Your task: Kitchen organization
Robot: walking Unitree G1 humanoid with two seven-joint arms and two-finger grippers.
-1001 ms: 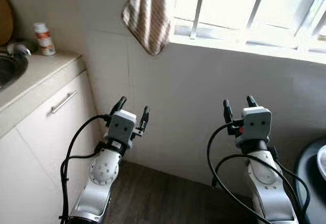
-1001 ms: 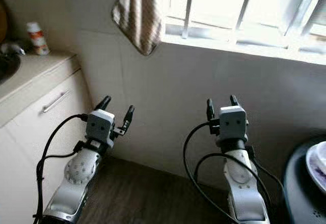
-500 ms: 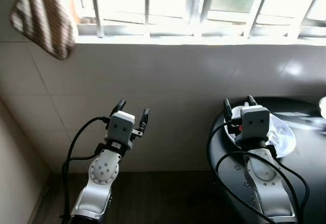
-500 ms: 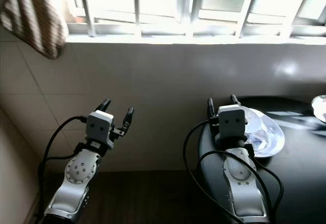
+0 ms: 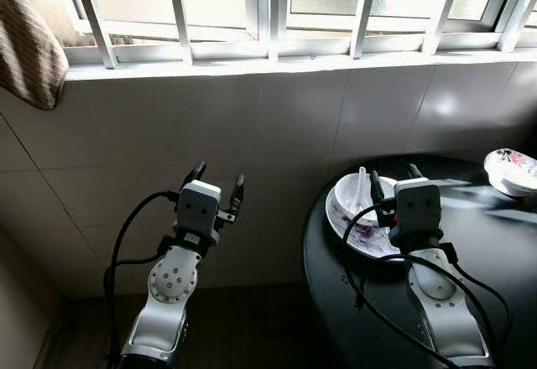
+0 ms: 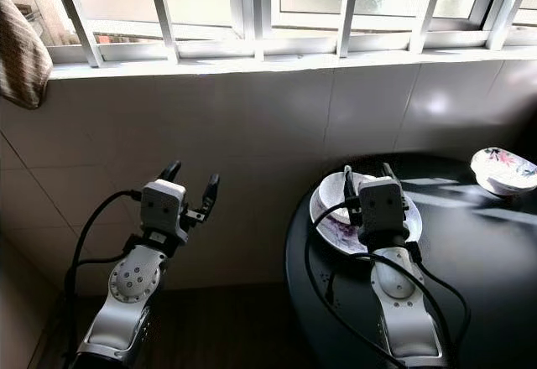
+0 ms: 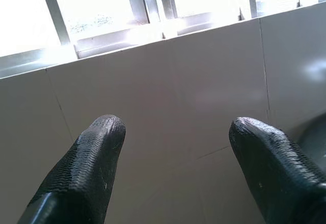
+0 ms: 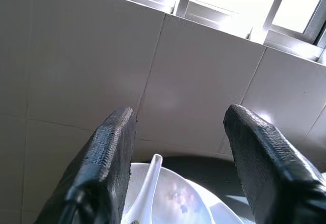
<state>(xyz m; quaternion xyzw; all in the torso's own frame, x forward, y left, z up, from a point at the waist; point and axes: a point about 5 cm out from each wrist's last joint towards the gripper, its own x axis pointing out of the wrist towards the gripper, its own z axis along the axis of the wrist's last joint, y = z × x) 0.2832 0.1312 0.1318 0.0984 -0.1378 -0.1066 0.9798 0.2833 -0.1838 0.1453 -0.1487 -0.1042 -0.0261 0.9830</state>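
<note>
A round black table [image 5: 495, 243] stands against the tiled wall at the right. Near its left edge a white plate [image 5: 356, 236] with a purple pattern carries a white bowl [image 5: 348, 200] with a white spoon [image 5: 362, 181] in it. My right gripper [image 5: 394, 179] is open, raised just in front of that plate with nothing between its fingers; in the right wrist view the spoon [image 8: 146, 189] and bowl [image 8: 175, 201] lie below the open gripper [image 8: 178, 124]. My left gripper [image 5: 217, 184] is open in front of the bare wall, well left of the table. In its wrist view the gripper [image 7: 175, 128] faces wall tiles.
A second patterned bowl [image 5: 510, 169] sits at the table's far right. A barred window [image 5: 268, 8] runs above the white sill. A striped towel [image 5: 27, 50] hangs at the upper left. Dark wood floor [image 5: 243, 331] lies below the wall.
The whole view has swung right: the counter, sink and bottle have left the picture and the black table with dishes has come in. Both arms keep the same raised, open pose.
</note>
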